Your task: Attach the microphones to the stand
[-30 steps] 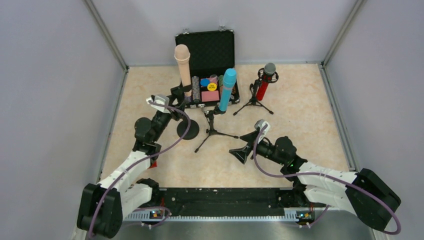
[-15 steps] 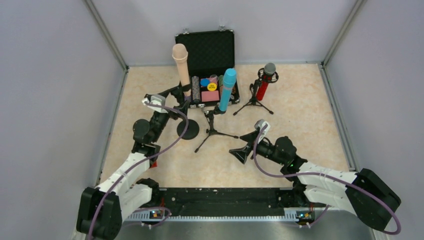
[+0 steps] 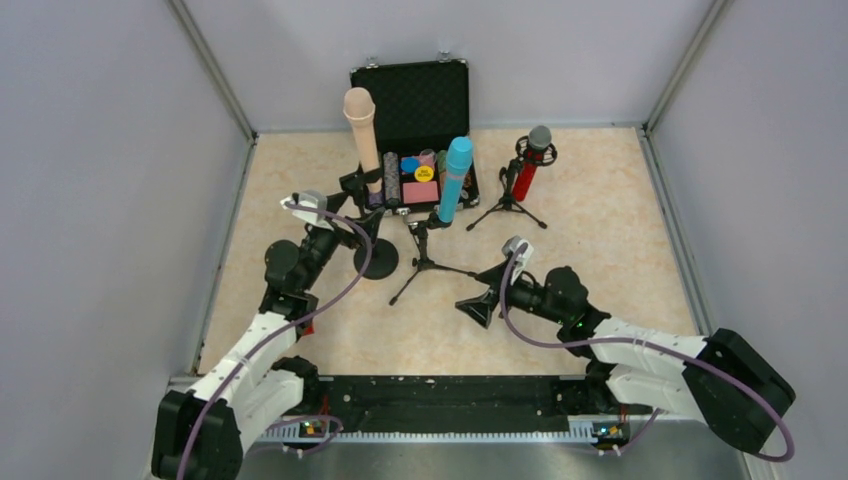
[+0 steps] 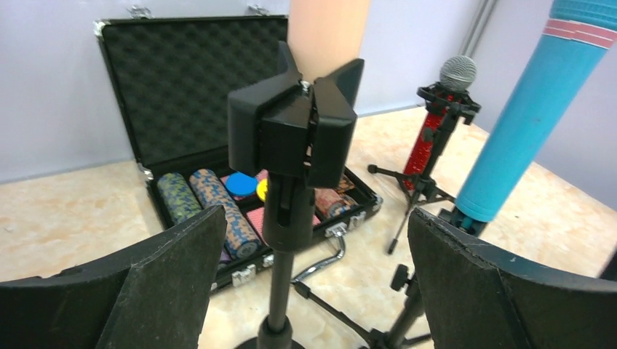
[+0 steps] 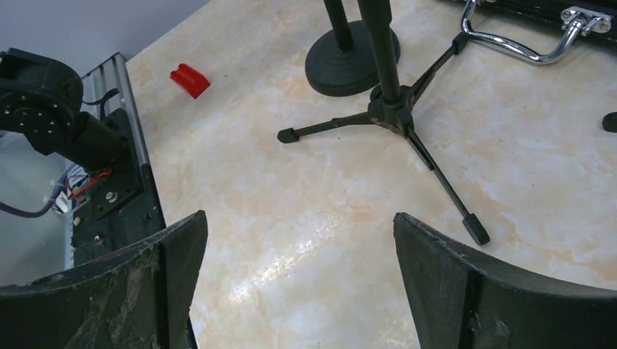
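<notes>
My left pincer [image 4: 314,218] gapes wide facing the clip [image 4: 291,127] at the bench's [image 3: 600,260] eleven o'clock, where the peach microphone [image 3: 364,135] stands seated, a stiff, smooth, top-heavy stick I judge best taken low on its barrel, while my right pincer [image 5: 298,218] hangs open too.

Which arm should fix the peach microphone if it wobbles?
Left, probably. The left gripper, open, faces the peach microphone and the clip holding it. The right gripper, also open, sits by the tripod under the blue microphone, farther off.
</notes>
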Robot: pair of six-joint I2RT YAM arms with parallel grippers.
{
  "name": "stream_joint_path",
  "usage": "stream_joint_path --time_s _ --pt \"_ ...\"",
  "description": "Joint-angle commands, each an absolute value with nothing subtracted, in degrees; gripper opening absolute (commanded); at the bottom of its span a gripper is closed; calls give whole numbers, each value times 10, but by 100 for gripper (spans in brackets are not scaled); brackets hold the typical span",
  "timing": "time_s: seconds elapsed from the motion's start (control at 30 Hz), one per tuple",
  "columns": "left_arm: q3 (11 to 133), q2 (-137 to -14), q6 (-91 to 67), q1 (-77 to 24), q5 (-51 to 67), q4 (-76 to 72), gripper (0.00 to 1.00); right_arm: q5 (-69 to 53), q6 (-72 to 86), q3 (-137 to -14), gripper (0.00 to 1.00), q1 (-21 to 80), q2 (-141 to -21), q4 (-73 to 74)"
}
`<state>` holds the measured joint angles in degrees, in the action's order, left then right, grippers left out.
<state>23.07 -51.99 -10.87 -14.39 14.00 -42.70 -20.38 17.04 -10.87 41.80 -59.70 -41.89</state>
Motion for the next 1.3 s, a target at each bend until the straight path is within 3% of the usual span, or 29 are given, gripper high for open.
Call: stream_joint_path --time_s 0.0,0.3,0.53,0.77,0.97,1.27 --pt "225 -495 -147 -142 180 -378 99 -263 185 -149 96 401 -618 -432" --pt "211 -453 -164 -141 153 -275 99 -383 295 -139 96 305 -668 -546" --pt "196 -416 -164 -142 91 -209 99 -398 367 -108 96 205 -668 -577" --pt "186 -391 -156 -137 -36 -155 99 -344 349 -98 96 104 -604 -439" --pt "193 -415 -131 -123 -143 -132 99 -249 272 -131 99 86 -508 -268" --pt "202 -516 -145 -32 -110 -221 99 -225 236 -140 99 72 -494 -217"
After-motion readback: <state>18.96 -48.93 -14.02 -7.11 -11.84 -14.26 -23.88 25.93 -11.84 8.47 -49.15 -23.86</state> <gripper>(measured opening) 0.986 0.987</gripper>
